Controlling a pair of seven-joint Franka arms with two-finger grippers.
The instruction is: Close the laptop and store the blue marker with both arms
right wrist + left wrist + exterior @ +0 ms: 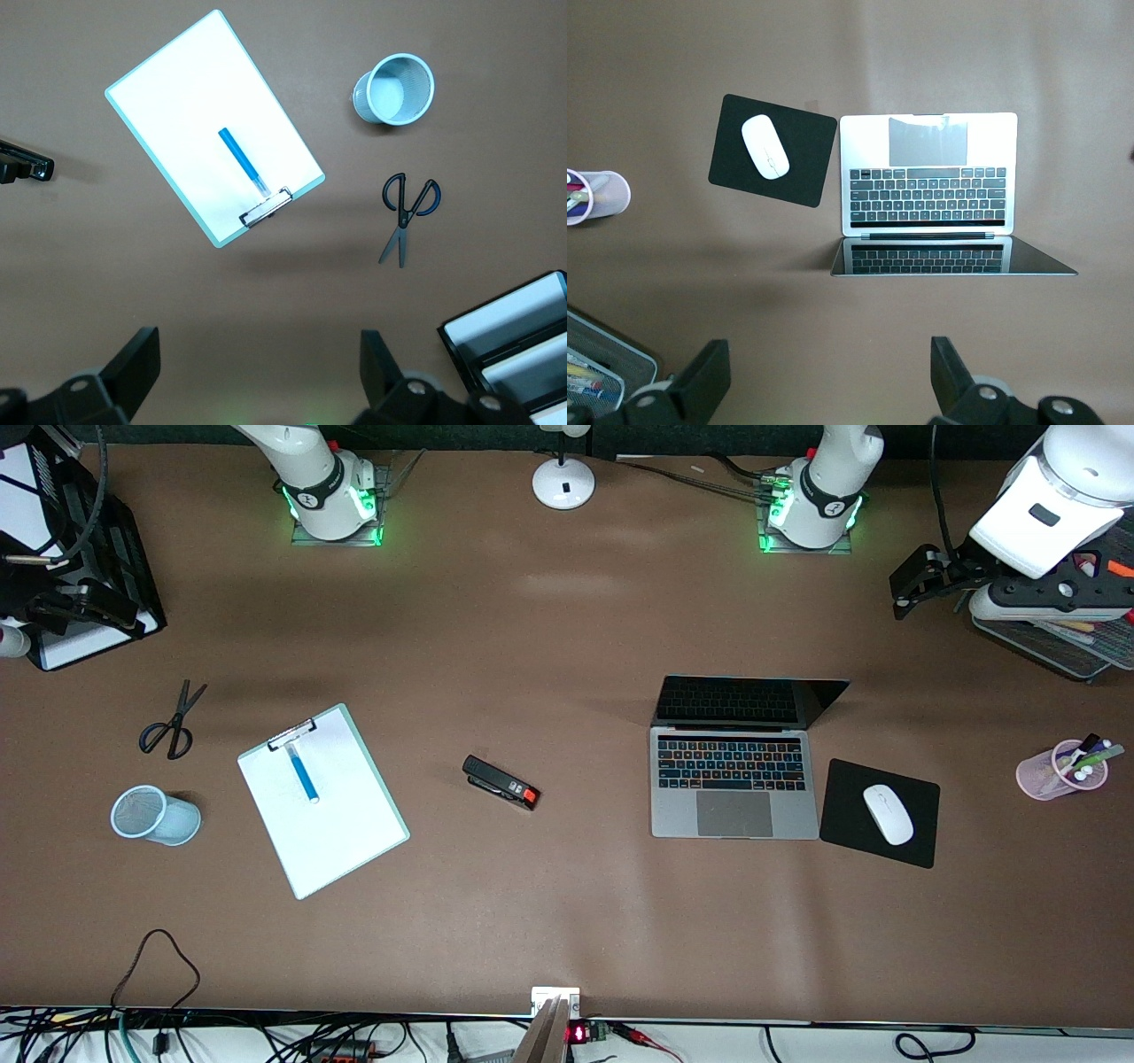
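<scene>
The silver-grey laptop stands open toward the left arm's end of the table, its dark screen tilted back. The blue marker lies on a white clipboard toward the right arm's end, one tip next to the clip. My left gripper hangs open and empty high over the table's left-arm end, with the laptop in its wrist view. My right gripper hangs open and empty high over the right-arm end, beside a black tray.
A light blue mesh cup and scissors lie beside the clipboard. A black stapler sits mid-table. A white mouse rests on a black mousepad beside the laptop. A pink cup holds markers. Trays stand at both ends.
</scene>
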